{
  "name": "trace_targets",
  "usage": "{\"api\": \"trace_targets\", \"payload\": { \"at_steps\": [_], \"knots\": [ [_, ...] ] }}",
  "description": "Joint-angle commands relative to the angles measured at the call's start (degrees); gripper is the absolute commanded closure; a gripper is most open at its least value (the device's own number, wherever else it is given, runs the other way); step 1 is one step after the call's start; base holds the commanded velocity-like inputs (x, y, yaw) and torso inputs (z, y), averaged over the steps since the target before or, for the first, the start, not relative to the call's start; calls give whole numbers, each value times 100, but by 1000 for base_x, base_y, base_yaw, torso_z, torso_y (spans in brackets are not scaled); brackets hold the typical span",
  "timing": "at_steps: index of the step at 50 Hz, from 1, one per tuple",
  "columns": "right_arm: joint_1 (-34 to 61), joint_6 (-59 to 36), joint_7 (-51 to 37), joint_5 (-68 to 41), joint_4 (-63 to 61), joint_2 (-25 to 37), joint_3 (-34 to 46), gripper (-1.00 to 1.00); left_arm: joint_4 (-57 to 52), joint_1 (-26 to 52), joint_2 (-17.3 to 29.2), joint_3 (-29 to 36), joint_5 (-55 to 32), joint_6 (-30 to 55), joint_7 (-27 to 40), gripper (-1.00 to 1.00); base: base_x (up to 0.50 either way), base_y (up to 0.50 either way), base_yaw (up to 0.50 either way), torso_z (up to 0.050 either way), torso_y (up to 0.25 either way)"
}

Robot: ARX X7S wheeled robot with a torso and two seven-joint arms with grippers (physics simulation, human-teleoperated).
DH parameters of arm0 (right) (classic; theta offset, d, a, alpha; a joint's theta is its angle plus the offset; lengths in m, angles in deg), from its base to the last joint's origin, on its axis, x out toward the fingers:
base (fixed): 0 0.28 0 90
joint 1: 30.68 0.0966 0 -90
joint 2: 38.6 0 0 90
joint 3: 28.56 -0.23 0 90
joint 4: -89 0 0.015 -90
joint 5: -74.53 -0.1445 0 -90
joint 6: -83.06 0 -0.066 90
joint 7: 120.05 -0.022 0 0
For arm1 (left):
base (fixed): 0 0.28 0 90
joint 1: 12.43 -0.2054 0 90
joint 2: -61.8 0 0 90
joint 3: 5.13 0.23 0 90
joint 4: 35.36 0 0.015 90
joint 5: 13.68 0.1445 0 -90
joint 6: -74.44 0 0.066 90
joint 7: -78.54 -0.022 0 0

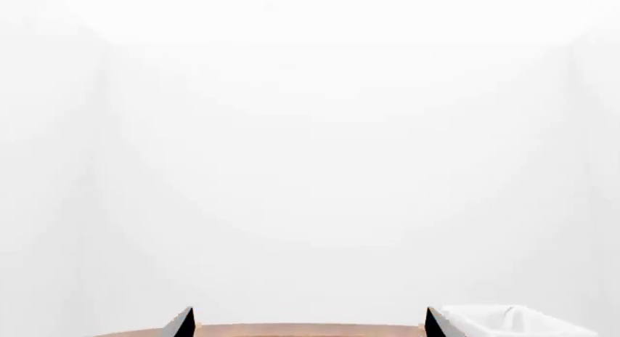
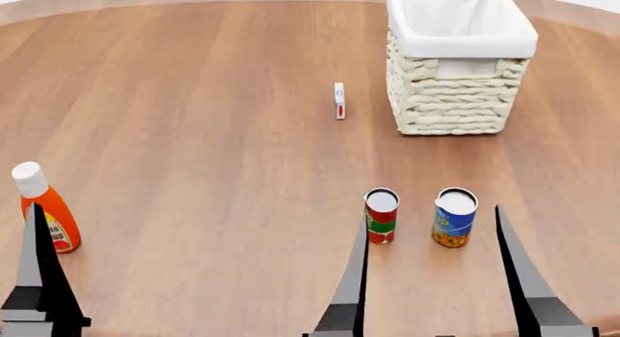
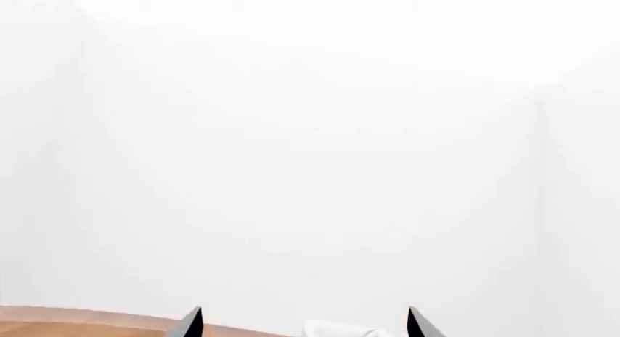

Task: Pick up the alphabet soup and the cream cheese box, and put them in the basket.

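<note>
The alphabet soup (image 2: 454, 218), a blue-labelled can with a white lid, stands upright on the wooden table (image 2: 194, 134). The cream cheese box (image 2: 339, 101) stands on edge farther back, left of the wicker basket (image 2: 455, 97). My right gripper (image 2: 433, 279) is open and empty on the near side of the soup, its fingers wide apart. My left gripper (image 1: 310, 311) is open and empty; only one of its fingers (image 2: 43, 271) shows in the head view, at the near left. The right wrist view shows the right gripper (image 3: 304, 311) open, with the basket's lining (image 3: 339, 328) beyond.
A red-and-green can (image 2: 381, 216) stands upright just left of the soup, close to my right gripper's left finger. An orange ketchup bottle (image 2: 43, 210) stands at the near left by my left finger. The basket (image 1: 513, 322) and the table's far edge (image 1: 290, 330) show low in the left wrist view.
</note>
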Motion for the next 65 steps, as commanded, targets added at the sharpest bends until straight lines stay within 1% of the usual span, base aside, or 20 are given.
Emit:
{"api": "trace_targets", "payload": {
  "at_steps": [1,13,32,34,39,65],
  "knots": [
    [1,-80,-28,61,-381,130,90,-100,-411,27,101,-26,-115,106,110,-100,0,0,0,0,0],
    [-11,-31,-41,90,-298,209,226,-100,-297,-57,165,40,-106,-5,177,-100,11,0,0,0,0],
    [-57,-23,-107,-35,-266,281,282,-100,-173,-163,239,93,-178,-143,280,-100,126,0,0,0,0],
    [-104,-4,-105,-39,-238,294,320,-100,-148,-217,221,120,-143,-292,294,-100,123,0,0,0,0],
    [-83,-59,-127,-66,-279,321,282,-100,-101,-174,221,162,-32,-336,365,-100,127,0,0,0,0],
    [-77,-44,-208,-261,-230,416,276,-100,-104,-272,354,286,-362,-415,356,-100,129,0,0,0,0]
  ]
}}
